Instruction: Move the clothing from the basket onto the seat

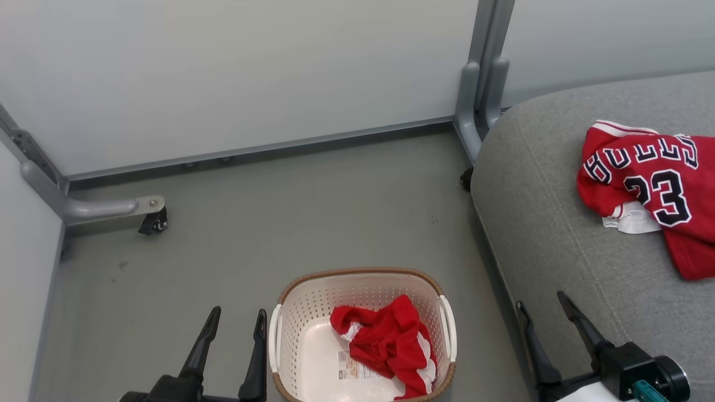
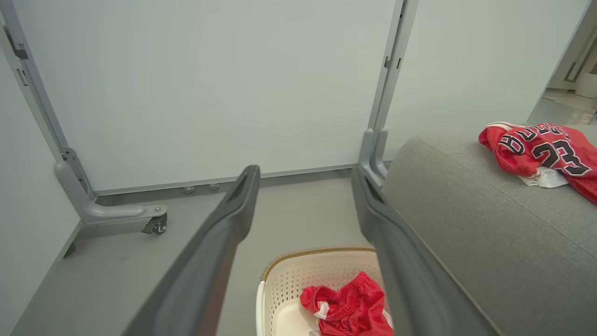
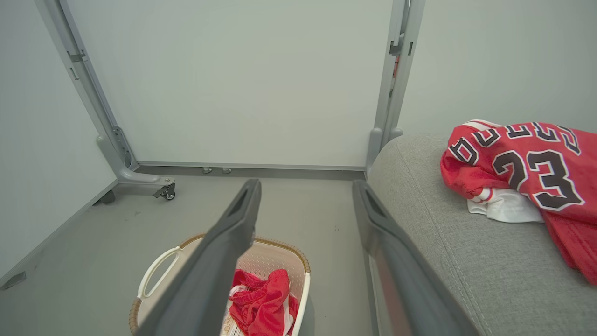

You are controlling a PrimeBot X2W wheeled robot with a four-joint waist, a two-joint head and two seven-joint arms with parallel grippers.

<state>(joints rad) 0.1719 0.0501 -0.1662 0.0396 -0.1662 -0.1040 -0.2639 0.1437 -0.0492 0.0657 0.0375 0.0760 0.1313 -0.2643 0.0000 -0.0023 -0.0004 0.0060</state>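
Observation:
The cream basket [image 1: 290, 312] with a brown rim stands on the floor, and crumpled red shorts [image 1: 388, 343] lie in its right half. A red jersey [image 1: 653, 190] marked "23" is spread on the grey seat [image 1: 547, 234] at right. My left gripper [image 1: 237, 321] hangs open just left of the basket, empty. My right gripper [image 1: 542, 304] is open by the seat's front edge, right of the basket. The left wrist view has the basket [image 2: 298, 275], shorts [image 2: 350, 308] and jersey [image 2: 543, 151]. From the right wrist I see the shorts [image 3: 263, 305] and jersey [image 3: 527, 163].
Pale partition panels on grey frames close off the back and left. A caster foot [image 1: 151, 215] sticks out onto the grey floor at left, and a grey post [image 1: 477, 100] stands at the seat's far corner.

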